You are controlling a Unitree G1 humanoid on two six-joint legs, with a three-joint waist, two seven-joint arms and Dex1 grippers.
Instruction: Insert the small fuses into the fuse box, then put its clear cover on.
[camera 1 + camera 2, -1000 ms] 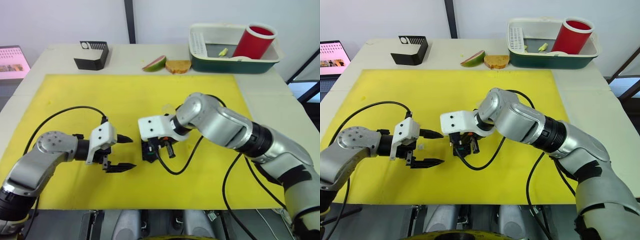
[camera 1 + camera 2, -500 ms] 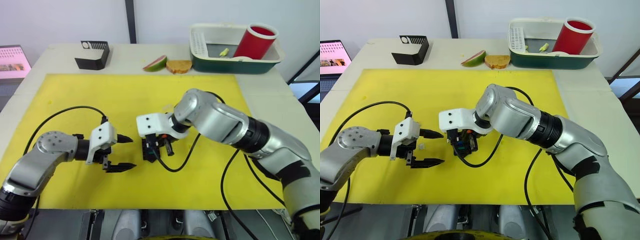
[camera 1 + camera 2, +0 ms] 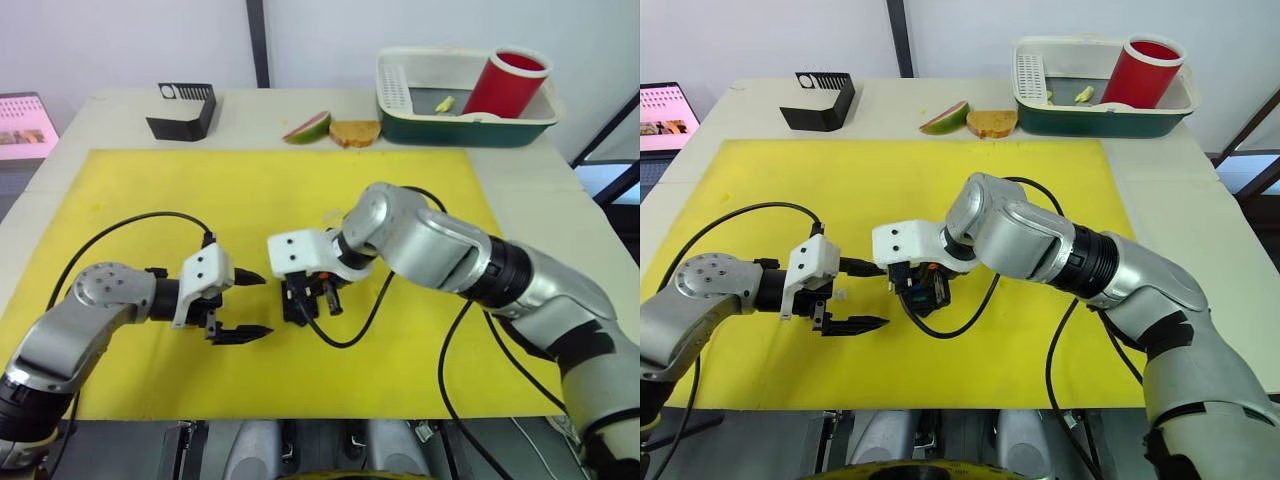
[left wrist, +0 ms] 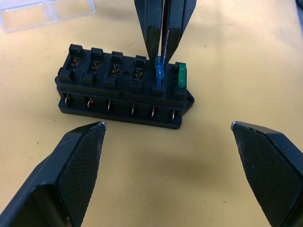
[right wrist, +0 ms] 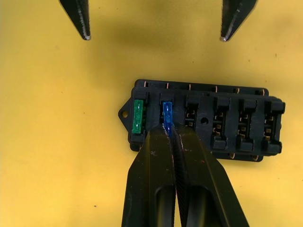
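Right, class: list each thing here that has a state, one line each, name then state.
Fuse box: uncovered, two slots filled, four empty.
Green fuse: seated in the end slot.
Blue fuse: in the next slot, pinched by the right tool.
Left tool: open, holding nothing.
Clear cover: off, lying on the mat.

right tool [image 5: 169,128]: closed on blue fuse [image 5: 166,112] at fuse box [image 5: 203,124] slot | green fuse [image 5: 138,116]: seated beside it | left tool [image 5: 156,26]: fingers apart beyond box | yellow surface [image 5: 47,142]

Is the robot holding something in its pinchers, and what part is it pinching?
The right gripper pinches the blue fuse by its top edge, in the fuse box. The left gripper holds nothing.
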